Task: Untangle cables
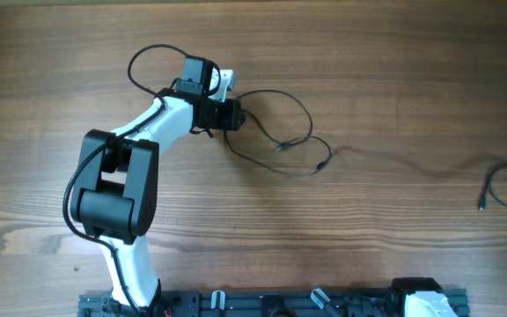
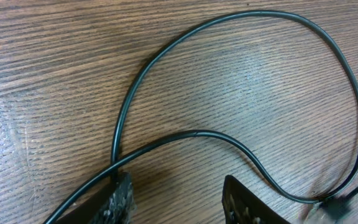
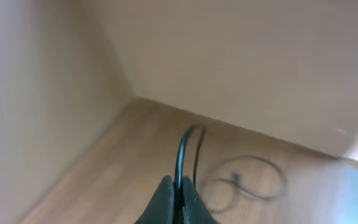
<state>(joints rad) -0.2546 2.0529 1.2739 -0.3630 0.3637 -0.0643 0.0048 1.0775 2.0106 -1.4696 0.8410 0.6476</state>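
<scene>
Thin black rubbery cables (image 2: 194, 132) are laid in loose, smooth loops on the grained wooden table (image 1: 385, 70), directly ahead of the left gripper (image 2: 176, 193). Its jaws are spread open. One strand is touched by the rough padded finger (image 2: 120, 196) on the left of the wrist view, and the loop runs forward and curves right to a small plug (image 2: 334, 205). The left arm is judged nearer for the next pull. The right gripper (image 3: 178, 196) is clamped on a second thin dark cord (image 3: 180, 155).
</scene>
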